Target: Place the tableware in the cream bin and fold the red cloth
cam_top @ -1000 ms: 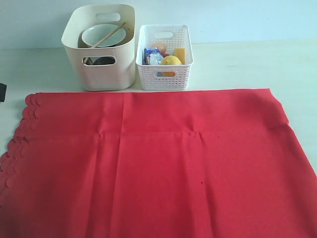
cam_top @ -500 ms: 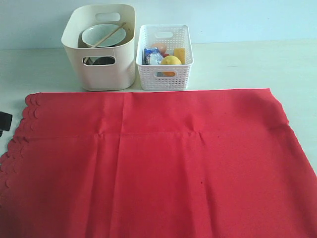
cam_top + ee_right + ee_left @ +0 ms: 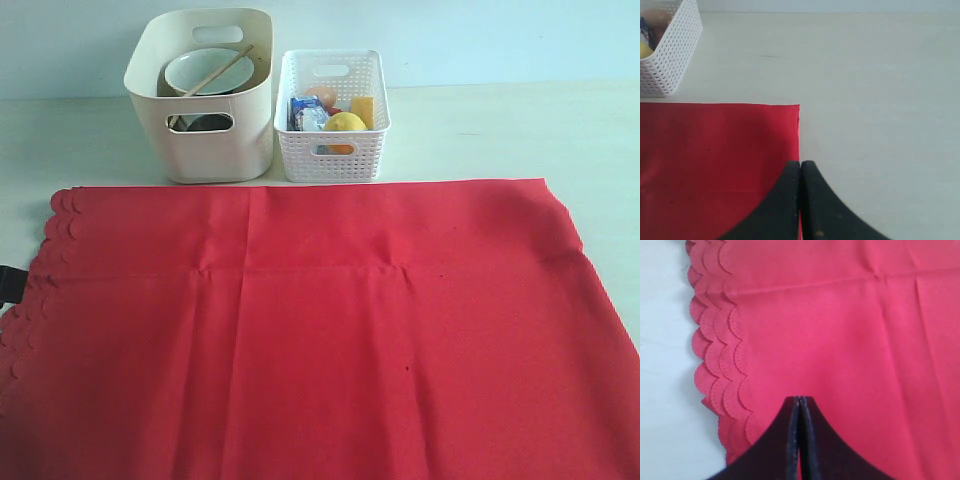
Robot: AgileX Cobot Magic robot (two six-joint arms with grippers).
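The red cloth (image 3: 320,330) lies flat and spread wide over the table, its scalloped edge (image 3: 715,355) on the left. Behind it stands the cream bin (image 3: 205,155), which holds a pale green bowl (image 3: 200,70) with wooden chopsticks (image 3: 222,68) leaning across it. Something dark shows through the bin's handle cut-out; the rest of the tableware is hidden. My left gripper (image 3: 799,401) is shut and hovers over the cloth just inside the scalloped edge; only a dark bit of it (image 3: 6,285) shows in the exterior view. My right gripper (image 3: 800,164) is shut over the cloth's straight right edge (image 3: 798,130).
A white perforated basket (image 3: 335,150) with a lemon (image 3: 345,124), a small carton and other food stands right of the cream bin, close to the cloth's far edge. Bare pale table (image 3: 880,100) stretches to the right of the cloth.
At the left border of the exterior view, the dark bit of my left gripper has slid toward the near side along the scalloped edge. The cloth and bins have not moved.
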